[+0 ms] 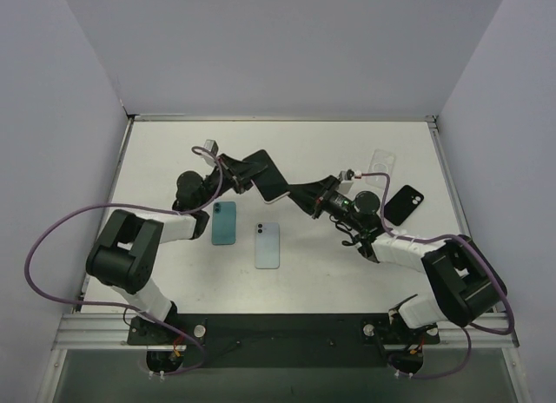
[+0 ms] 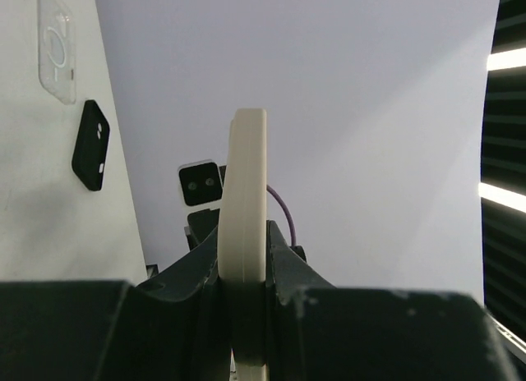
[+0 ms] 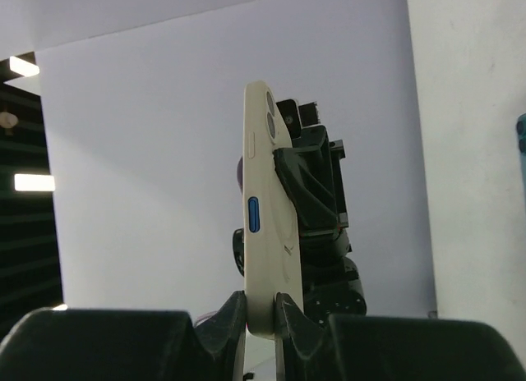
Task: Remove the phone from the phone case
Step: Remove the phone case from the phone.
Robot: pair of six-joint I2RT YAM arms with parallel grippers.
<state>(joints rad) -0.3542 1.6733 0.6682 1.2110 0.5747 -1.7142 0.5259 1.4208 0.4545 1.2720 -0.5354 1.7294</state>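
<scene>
A phone with a dark screen (image 1: 266, 174) sits in a cream phone case (image 1: 277, 197) and is held in the air above the table between both arms. My left gripper (image 1: 246, 172) is shut on one end of it. In the left wrist view the case's cream edge (image 2: 243, 200) stands upright between the jaws of the left gripper (image 2: 243, 262). My right gripper (image 1: 301, 194) is shut on the other end. The right wrist view shows the phone case (image 3: 267, 233), with a blue side button and camera bumps, pinched at its lower end by the right gripper (image 3: 261, 305).
On the table lie a teal phone (image 1: 224, 222) and a light blue phone (image 1: 267, 245). A black case (image 1: 404, 204) and a clear case (image 1: 382, 164) lie at the back right; both also show in the left wrist view, black case (image 2: 90, 144) and clear case (image 2: 56, 44).
</scene>
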